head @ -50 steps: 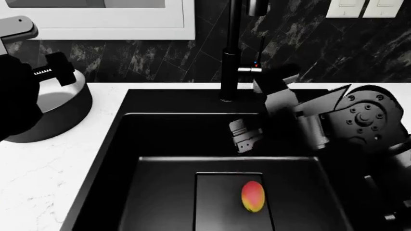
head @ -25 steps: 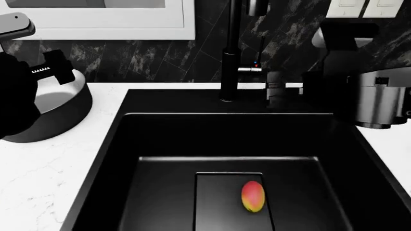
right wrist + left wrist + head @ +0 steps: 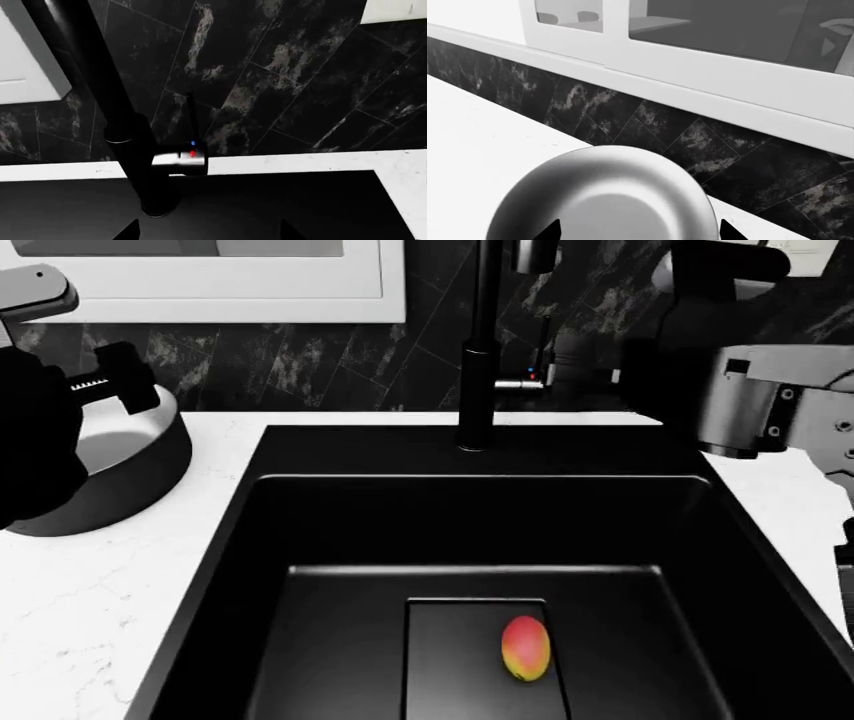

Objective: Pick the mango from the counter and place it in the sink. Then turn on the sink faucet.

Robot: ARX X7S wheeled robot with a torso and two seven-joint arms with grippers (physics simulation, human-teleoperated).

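Observation:
The mango [image 3: 526, 647], yellow-green and red, lies on the drain plate in the floor of the black sink [image 3: 254, 530], touched by no gripper. The black faucet column [image 3: 477, 360] stands at the sink's back rim with its chrome lever [image 3: 522, 385] on its right side. In the right wrist view the column [image 3: 120, 110] and the lever [image 3: 179, 160] are close ahead of my right gripper [image 3: 207, 235], which is open and empty. My right arm [image 3: 767, 405] is raised at the back right. My left gripper [image 3: 123, 380] is open and empty over the pot.
A round grey metal pot [image 3: 120, 460] stands on the white counter [image 3: 94, 590] left of the sink; it fills the lower part of the left wrist view [image 3: 607, 195]. A dark tiled backsplash [image 3: 647, 125] and a white window frame [image 3: 267, 300] are behind. Wall outlets [image 3: 754, 255] are at the top right.
My right arm has risen out of the sink basin and moved back and right, up to the height of the faucet lever. The mango and left arm have not moved.

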